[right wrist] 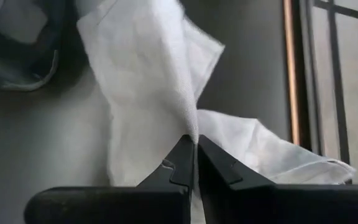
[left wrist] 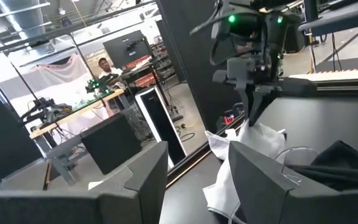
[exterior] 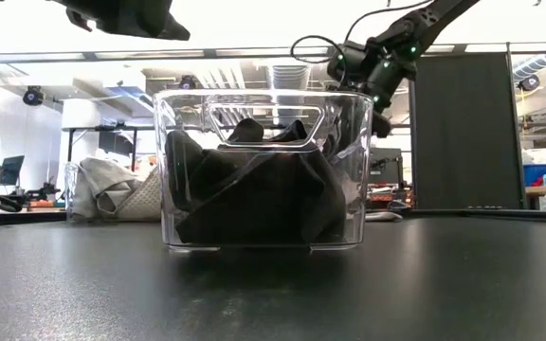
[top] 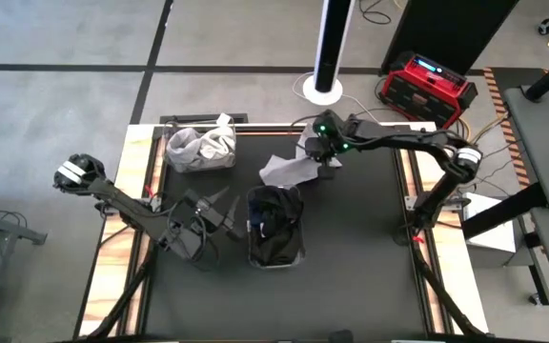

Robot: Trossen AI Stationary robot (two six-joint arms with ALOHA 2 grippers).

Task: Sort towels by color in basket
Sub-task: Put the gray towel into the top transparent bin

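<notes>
While my right tool (top: 324, 160) pinches a white towel (top: 287, 171), my left tool (top: 219, 208) hangs open and empty.

From above, the towel sits just behind the clear basket (top: 276, 250) of dark towels (top: 274, 224). Level view: the basket (exterior: 349, 170) shows dark cloth. Right wrist: fingers (right wrist: 185, 163) closed on the towel (right wrist: 148, 87).

You will find no lettering, number, brand or sign that can be read in any of the four views. The red case (top: 425, 86) on the floor beyond the tabletop has a small lit panel on its top, but whatever it shows is too small to make out.
</notes>
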